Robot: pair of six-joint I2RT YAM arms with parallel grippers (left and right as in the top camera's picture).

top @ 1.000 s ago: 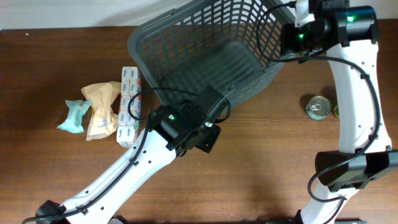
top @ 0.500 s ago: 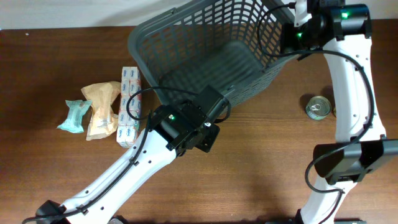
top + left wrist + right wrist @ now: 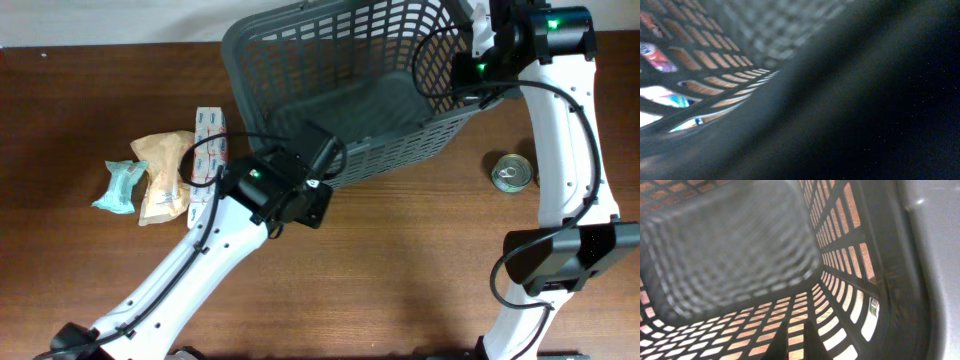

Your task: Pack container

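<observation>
we see a brown table [image 3: 420,290], and the big dark grey basket [image 3: 330,60] is tipped at its far middle. our left gripper [image 3: 318,152] is at the basket's near wall and our right gripper [image 3: 476,50] is at its right rim. we cannot tell how open either one is. a small tin can [image 3: 512,172] stands just beside the basket.

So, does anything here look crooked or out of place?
Yes: the basket sits skewed to the table edges and looks tipped. It's empty; packets and a can lie outside it.
</observation>
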